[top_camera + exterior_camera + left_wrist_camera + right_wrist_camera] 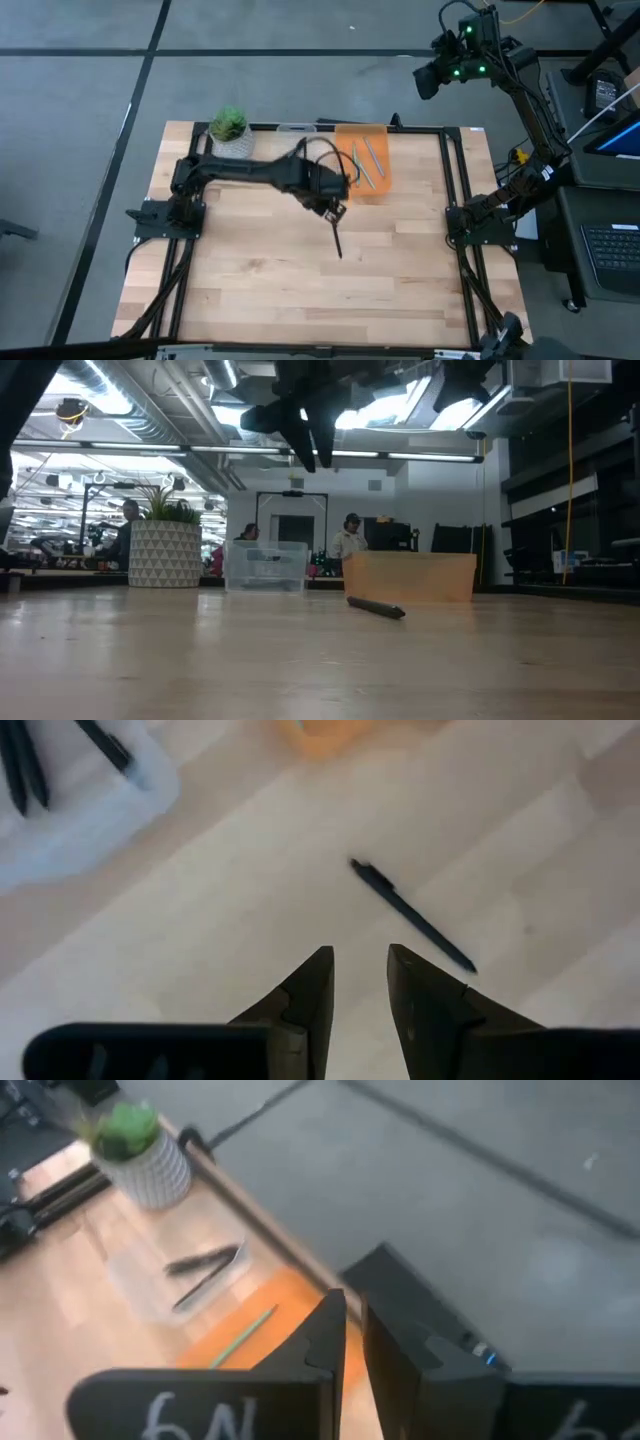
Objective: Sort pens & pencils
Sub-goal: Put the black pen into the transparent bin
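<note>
I see one black pen (337,241) lying loose on the bare wood of the bench (260,290), near its middle, angled so one end points toward the far trays; in the low view it rests flat just in front of the orange tray (410,577), and the left wrist view shows it (412,916) just beyond my fingertips (318,970), not touching them. Pale green pencils (367,162) and a grey one, at least three in all, lie at angles to each other in the orange tray (380,137) at the far edge of the bench. Black pens (203,1271) lie in the clear tray (265,565) next to it; I count at least two there, and the left wrist view catches their ends (20,765) as well. My left pincer (331,208) hangs above the bench just beside the loose pen's near end, its jaws parted with a clear gap and nothing between them. My right pincer (353,1342) is in motion beyond the far edge of the bench, right of the middle, raised well away from the work, jaws drawn almost together and gripping nothing. A potted plant (229,132) in a white patterned pot stands at the far left corner beside the clear tray. Beyond the bench, people (351,540) show in the room.
</note>
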Controlling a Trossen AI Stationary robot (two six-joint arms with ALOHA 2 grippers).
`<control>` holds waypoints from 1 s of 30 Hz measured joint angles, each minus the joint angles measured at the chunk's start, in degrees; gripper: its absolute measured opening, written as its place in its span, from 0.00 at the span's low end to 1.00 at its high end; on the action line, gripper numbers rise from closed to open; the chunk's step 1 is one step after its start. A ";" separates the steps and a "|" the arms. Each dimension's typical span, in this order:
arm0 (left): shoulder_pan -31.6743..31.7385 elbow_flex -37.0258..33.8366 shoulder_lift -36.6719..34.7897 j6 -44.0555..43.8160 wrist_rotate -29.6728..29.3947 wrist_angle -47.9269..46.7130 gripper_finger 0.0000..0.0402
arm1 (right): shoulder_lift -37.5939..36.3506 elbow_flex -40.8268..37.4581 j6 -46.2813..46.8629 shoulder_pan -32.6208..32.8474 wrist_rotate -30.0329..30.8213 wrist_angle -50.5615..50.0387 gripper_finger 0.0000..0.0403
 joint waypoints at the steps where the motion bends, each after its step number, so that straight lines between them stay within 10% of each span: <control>1: -0.97 0.00 0.25 -0.54 -0.11 -0.07 0.22 | -0.01 -0.36 0.60 0.30 -0.42 -1.25 0.10; 18: -4.67 -0.02 10.74 5.99 3.75 2.86 0.22 | 0.05 -1.23 4.21 5.94 -2.50 -11.41 0.10; 30: -9.17 -0.02 12.43 51.81 -6.82 5.33 0.22 | 0.03 -1.23 5.47 7.54 -2.81 -11.69 0.10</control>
